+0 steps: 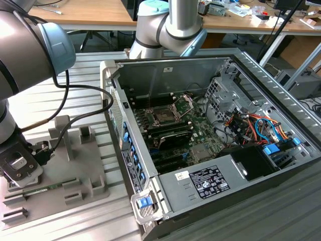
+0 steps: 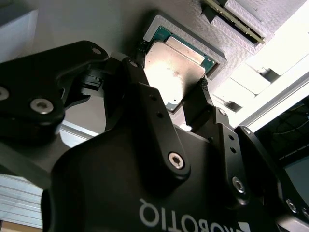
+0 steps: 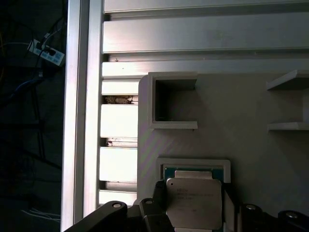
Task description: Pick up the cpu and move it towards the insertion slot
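One arm is what I am driving here, and its gripper (image 1: pixel 20 168) is low over the grey plastic tray (image 1: pixel 75 165), at the tray's edge on the exterior view's left. The tray lies on the slatted aluminium table (image 1: pixel 85 70), beside the open computer case (image 1: pixel 160 75).

In both wrist views the gripper (image 2: pixel 171 72) (image 3: pixel 193 208) is closed on the cpu (image 2: pixel 176 63) (image 3: pixel 193 200). One of the black fingers (image 2: pixel 203 92) (image 3: pixel 158 210) presses against each of two opposite edges of the chip. The cpu's silvery top face is toward the cameras, with its thin green rim showing along one side. It is at the tray's square recess (image 2: pixel 159 26) (image 3: pixel 193 162), close to the tray's edge. I cannot tell whether it is seated there or raised a little.

A thin green memory stick (image 2: pixel 231 19) lies in another holder of the tray, just past the recess.

The insertion slot (image 1: pixel 164 114) is well apart from the gripper, on the board inside the case. Its silver retaining plate (image 1: pixel 185 103) is swung up. A black cable (image 1: pixel 75 88) hangs from the arm over the table between tray and case.
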